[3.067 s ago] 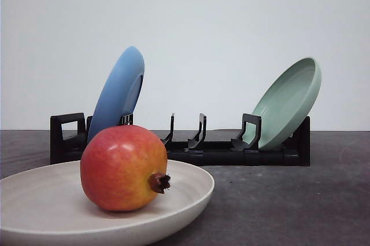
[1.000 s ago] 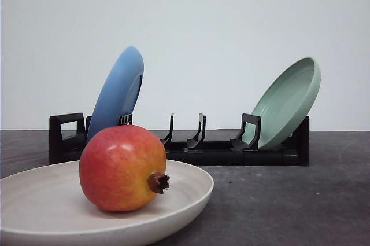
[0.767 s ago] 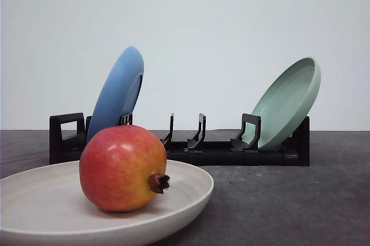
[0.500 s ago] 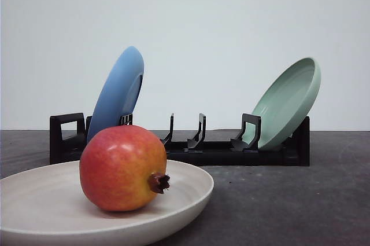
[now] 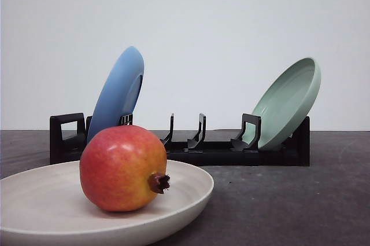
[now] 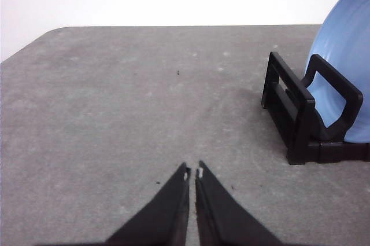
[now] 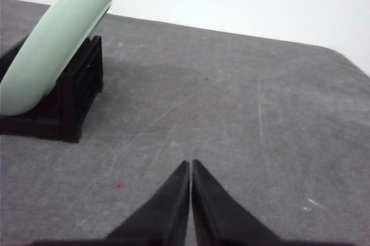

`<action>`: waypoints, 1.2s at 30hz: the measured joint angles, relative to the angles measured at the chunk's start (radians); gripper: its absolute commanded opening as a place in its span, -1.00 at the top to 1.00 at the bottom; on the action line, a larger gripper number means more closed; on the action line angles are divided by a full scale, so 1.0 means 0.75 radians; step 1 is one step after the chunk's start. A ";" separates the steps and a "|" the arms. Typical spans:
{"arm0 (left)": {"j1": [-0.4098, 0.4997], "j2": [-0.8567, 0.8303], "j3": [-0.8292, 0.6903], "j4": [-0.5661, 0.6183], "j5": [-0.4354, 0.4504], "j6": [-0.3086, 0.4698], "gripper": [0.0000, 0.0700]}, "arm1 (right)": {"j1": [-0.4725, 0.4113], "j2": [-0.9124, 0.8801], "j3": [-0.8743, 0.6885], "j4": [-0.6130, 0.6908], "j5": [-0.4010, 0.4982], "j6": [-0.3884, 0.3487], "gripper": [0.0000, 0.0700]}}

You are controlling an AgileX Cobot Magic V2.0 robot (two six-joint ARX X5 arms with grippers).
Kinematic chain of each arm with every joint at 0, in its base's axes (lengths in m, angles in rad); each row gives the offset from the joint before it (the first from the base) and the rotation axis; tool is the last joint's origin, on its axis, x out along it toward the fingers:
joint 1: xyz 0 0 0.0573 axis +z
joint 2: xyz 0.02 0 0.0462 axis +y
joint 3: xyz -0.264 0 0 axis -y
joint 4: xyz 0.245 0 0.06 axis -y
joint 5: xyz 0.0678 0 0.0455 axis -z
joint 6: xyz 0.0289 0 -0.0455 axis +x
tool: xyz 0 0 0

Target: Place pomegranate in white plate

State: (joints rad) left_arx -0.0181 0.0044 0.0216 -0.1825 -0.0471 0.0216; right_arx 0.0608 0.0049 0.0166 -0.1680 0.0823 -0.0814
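- Pomegranate (image 5: pixel 123 168): 1, sitting inside the white plate (image 5: pixel 191 191), on its shallow floor, roughly central. Crown nub points to the side, toward the plate's right rim. Fruit rests on its rounded flank, which I judge is where a round body settles once let go; the raised rim should stop any roll-off.
- White plate: 1, lying flat on the grey table (image 5: pixel 289 199) at the near left of the front view. Flat and open side up, so it can receive fruit; the other plates cannot in their present pose.
- Rack (image 5: pixel 191 152): 1, black, slotted, standing behind the white plate. It holds 2 plates on edge: blue plate (image 5: pixel 118 92) at the left end, pale green plate (image 5: pixel 289 104) at the right end, both leaning to the right. Middle slots show 2 bare uprights.
- Left gripper (image 6: pixel 192 172): jaws pressed together, tips nearly touching, nothing between them. It hangs over bare table just beside the rack's blue-plate end.
- Right gripper (image 7: pixel 191 165): jaws likewise pressed together, holding nothing, over bare table near the rack's green-plate end.
- Count: 3 plates, 1 fruit, 1 rack, 2 grippers.
- Judgement: task looks complete; both arms stand well apart from the fruit.
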 measured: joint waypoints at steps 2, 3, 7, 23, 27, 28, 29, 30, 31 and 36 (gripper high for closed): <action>0.000 0.000 0.000 0.000 0.000 0.000 1.00 | -0.004 0.000 0.000 0.000 0.000 0.000 1.00; 0.000 0.000 0.000 0.000 0.000 0.000 1.00 | -0.004 0.000 0.000 0.000 0.000 0.000 1.00; 0.000 0.000 0.000 0.000 0.000 0.000 1.00 | -0.004 0.000 0.000 0.000 0.000 0.000 1.00; 0.000 0.000 0.000 0.000 0.000 0.000 1.00 | -0.005 0.000 -0.001 0.004 -0.003 0.000 1.00; 0.000 0.000 0.000 0.000 0.000 0.000 1.00 | -0.005 0.000 -0.001 0.004 -0.003 0.000 1.00; 0.000 0.000 0.000 0.000 0.000 0.000 1.00 | -0.005 0.000 -0.001 0.004 -0.003 0.000 1.00; 0.000 0.000 0.000 0.000 0.000 0.000 1.00 | -0.005 0.000 -0.001 0.004 -0.003 0.000 1.00; 0.000 0.000 0.000 0.000 0.000 0.000 1.00 | -0.005 0.000 -0.001 0.004 -0.003 0.000 1.00; 0.000 0.000 0.000 0.000 0.000 0.000 1.00 | -0.005 0.000 -0.001 0.004 -0.003 0.000 1.00; 0.000 0.000 0.000 0.000 0.000 0.000 1.00 | -0.005 0.000 -0.001 0.004 -0.003 0.000 1.00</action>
State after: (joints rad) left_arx -0.0181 0.0044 0.0216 -0.1825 -0.0471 0.0216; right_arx 0.0570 0.0051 0.0162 -0.1650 0.0799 -0.0814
